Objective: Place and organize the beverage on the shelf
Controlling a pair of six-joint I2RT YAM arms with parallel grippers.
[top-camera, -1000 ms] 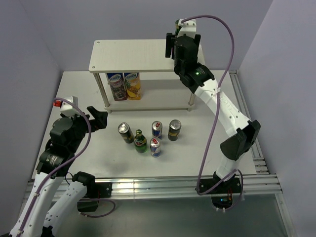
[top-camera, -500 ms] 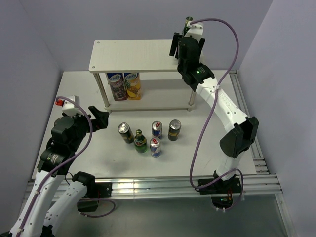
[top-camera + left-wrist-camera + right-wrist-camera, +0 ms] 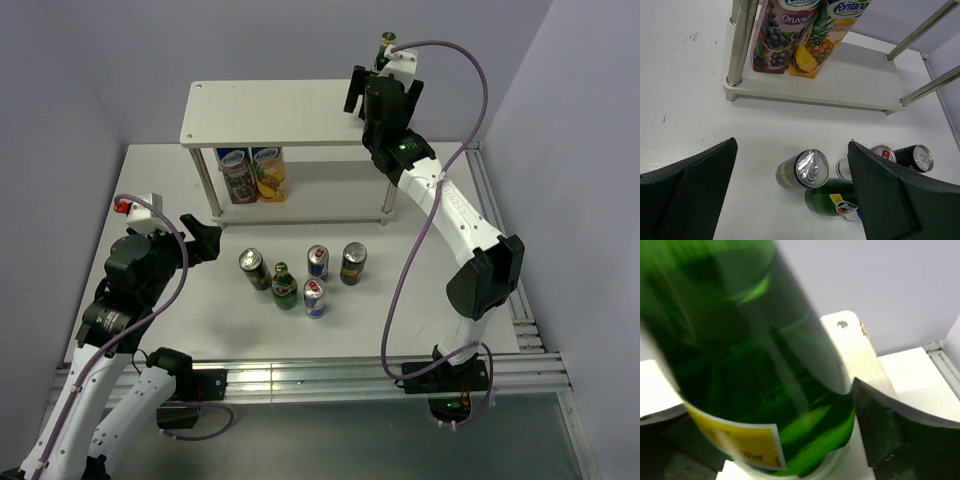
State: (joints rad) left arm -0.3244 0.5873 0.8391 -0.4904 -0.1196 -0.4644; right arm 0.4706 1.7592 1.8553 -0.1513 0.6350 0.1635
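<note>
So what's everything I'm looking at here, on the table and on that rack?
shelf: one, pale wood-look boards on metal legs, far side of the table
juice cartons: two, purple grape and yellow pineapple, side by side on the lower board
green bottles: two, one on the table among the cans, the other at the top board's right end
blue-and-silver cans: two, mid-table, the second nearer the arms
dark cans: two, yellow-gold labels, one at each side of the group
table: one, white
left gripper: one, black, open, above the table's left side
right gripper: one, black, fingers either side of the far bottle; grip unclear
</note>
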